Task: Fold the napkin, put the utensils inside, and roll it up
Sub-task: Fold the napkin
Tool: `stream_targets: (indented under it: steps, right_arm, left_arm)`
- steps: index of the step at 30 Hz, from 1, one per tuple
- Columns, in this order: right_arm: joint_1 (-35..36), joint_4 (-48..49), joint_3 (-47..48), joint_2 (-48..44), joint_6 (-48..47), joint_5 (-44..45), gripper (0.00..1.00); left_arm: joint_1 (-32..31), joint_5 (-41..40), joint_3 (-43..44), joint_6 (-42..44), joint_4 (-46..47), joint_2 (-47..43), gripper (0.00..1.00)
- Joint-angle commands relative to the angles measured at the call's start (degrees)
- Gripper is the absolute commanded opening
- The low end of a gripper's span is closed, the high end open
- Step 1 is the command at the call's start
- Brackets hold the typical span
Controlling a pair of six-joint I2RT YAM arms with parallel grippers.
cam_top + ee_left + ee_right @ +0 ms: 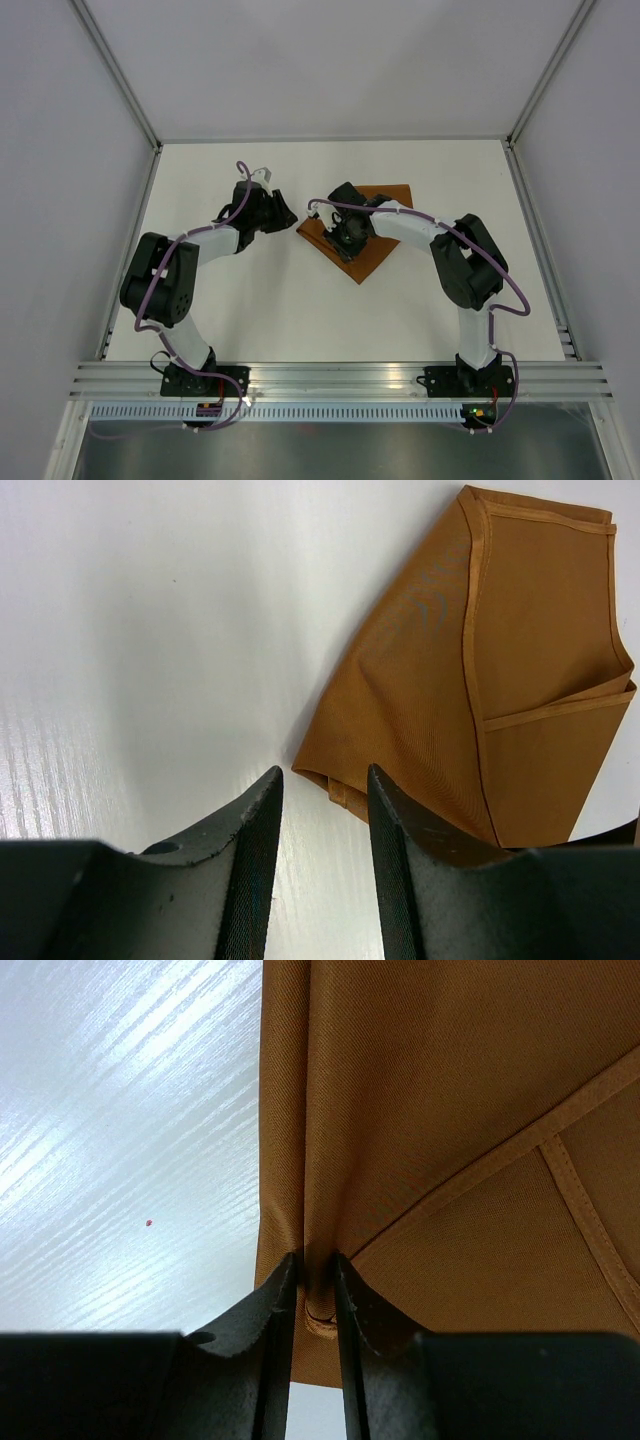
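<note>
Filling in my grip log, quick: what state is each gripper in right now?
Left gripper: open, empty, just short of the napkin corner.
Right gripper: closed, pinching a fold of the napkin.

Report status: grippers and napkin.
Right gripper pinching a ridge of the napkin. Left gripper open, empty, poised at its corner. Napkin folded on the table. No utensils in view.

Your left end effector (323, 772) hovers over the white worktop (150, 630), fingers parted and empty. The folded rust-orange napkin (500, 700) lies just ahead and to its right, hems showing.
</note>
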Motion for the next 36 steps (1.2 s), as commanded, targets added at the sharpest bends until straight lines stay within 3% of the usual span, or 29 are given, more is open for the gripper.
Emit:
stream_targets:
  steps: [1,5,15,36]
  right_arm:
    - [0.52,-0.15,-0.26,-2.06,0.12,1.61,0.27]
    - [0.78,-0.24,-0.70,-2.42,0.21,1.70,0.27]
    - [0.78,-0.59,0.26,-2.94,0.38,2.31,0.38]
    - [0.69,0.11,2.55,-4.61,1.35,2.31,0.39]
  left_arm:
    - [0.40,1.72,1.01,-2.10,0.78,1.06,0.45]
    - [0.40,1.98,1.10,-2.18,0.87,1.50,0.45]
    - [0.58,2.60,1.80,-1.75,0.08,1.68,0.45]
    - [1.10,3.30,2.24,-1.30,-0.63,1.59,0.45]
